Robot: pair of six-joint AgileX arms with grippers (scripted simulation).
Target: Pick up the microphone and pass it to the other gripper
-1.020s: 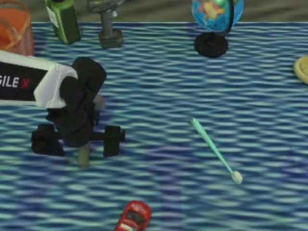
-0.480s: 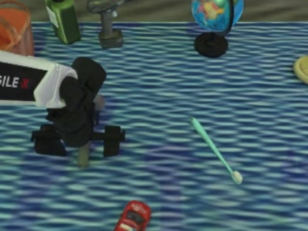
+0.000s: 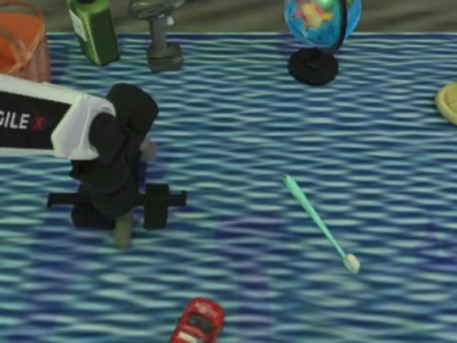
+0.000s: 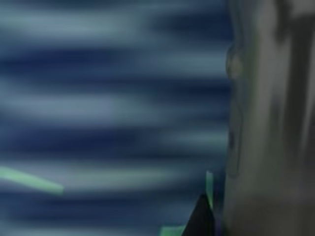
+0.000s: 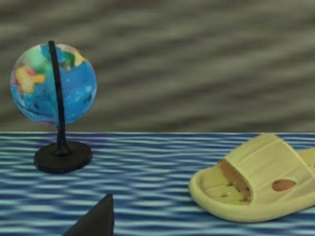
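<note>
Left tool (image 3: 118,204) sits low over the left part of the worktop (image 3: 285,128), its two fingers spread to either side of the microphone (image 3: 123,230). The grey-olive handle end of the microphone shows in the top view, sticking out from under the wrist toward the near edge; the head is partly hidden beneath the arm. In the left wrist view the handle fills the side of the picture, very close. The fingers look partly drawn in around the handle but not yet pressed on it, so I log the tool as open.

Right tool (image 5: 93,221): only one dark fingertip shows in its own wrist view; state not determinable. It is outside the top view.

Progress estimate: approach done; grasp, lift and handover all remain.
</note>
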